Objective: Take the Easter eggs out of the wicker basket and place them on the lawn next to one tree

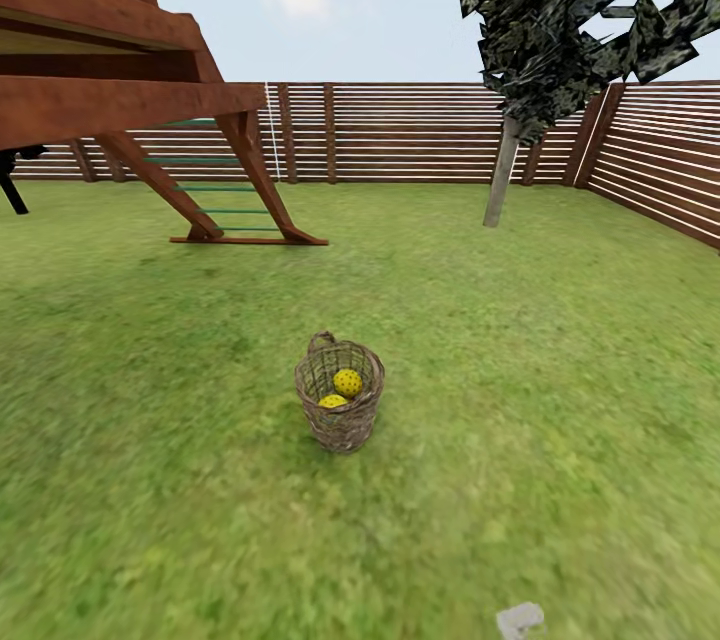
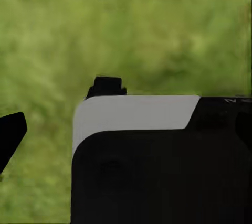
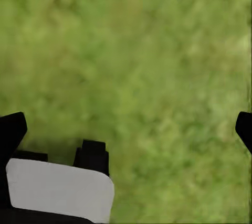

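Down at the wrists, both cameras look straight onto grass. The right tool (image 3: 126, 124) has its dark fingertips (image 3: 11, 129) far out at either side of the view, spread wide with nothing but lawn (image 3: 147, 51) between them. The left tool (image 2: 10, 135) shows just one dark tip beside the robot's own black-and-white body (image 2: 157, 156), so whether it is spread or pressed together, I cannot tell.

Ahead on the lawn, the wicker basket (image 1: 340, 398) stands upright, loop handle on its far rim. Two Easter eggs (image 1: 347, 381) peek out, yellow, sitting low inside; a third is not visible from here, likely hidden deeper.

My read: the approach comes first. Roll close, stop with the basket between the arms, then reach straight down through the mouth so the woven wall isn't tipped.

The small grey shape at the bottom edge of the head view is part of the robot's own right tool. Farther back, the tree (image 1: 500, 175) stands by the fence (image 1: 420, 130), open grass all the way. The wooden play frame (image 1: 150, 100) sits well off to the left.
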`<state>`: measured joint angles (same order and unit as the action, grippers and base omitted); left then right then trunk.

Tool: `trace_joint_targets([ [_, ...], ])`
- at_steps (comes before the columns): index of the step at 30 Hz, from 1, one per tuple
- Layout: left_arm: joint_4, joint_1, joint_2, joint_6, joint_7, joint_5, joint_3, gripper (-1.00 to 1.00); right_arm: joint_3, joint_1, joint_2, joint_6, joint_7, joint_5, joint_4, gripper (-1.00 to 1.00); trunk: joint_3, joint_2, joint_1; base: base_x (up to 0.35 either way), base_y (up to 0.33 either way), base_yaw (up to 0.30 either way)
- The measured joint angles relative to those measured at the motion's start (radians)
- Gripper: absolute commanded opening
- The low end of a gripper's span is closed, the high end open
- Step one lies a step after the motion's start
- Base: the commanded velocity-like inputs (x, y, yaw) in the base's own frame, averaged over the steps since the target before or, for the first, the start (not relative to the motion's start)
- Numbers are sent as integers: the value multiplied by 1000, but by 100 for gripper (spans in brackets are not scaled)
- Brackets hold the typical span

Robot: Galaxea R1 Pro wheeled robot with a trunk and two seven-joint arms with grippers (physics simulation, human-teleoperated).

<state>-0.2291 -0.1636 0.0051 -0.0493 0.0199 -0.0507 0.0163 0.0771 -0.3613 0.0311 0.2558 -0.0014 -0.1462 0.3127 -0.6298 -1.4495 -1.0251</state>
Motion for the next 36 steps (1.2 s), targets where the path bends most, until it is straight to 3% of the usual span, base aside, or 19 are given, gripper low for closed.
trace_joint_targets([
  [5,-104,-152,-12,-77,-2,-2,-1,100,0,-132,-2,37,0,4,3,100,0,0,0,0,0,0],
  [10,-201,-288,-30,-99,-2,-2,-1,100,0,-238,-4,117,1,3,4,100,0,0,0,0,0,0],
  [16,-223,-466,-63,-102,-3,-8,-1,100,-3,-379,2,169,3,2,6,100,0,0,0,0,0,0],
  [18,-224,-504,-75,-102,-3,-19,-1,100,-3,-402,11,171,3,2,11,100,0,0,0,0,0,0],
  [26,-274,-548,-86,-100,0,-32,-1,100,-3,-417,24,174,3,6,85,100,0,0,0,0,0,22],
  [36,-281,-547,-88,-87,5,-29,-8,100,-7,-418,25,175,2,6,90,100,0,0,0,0,-8,266],
])
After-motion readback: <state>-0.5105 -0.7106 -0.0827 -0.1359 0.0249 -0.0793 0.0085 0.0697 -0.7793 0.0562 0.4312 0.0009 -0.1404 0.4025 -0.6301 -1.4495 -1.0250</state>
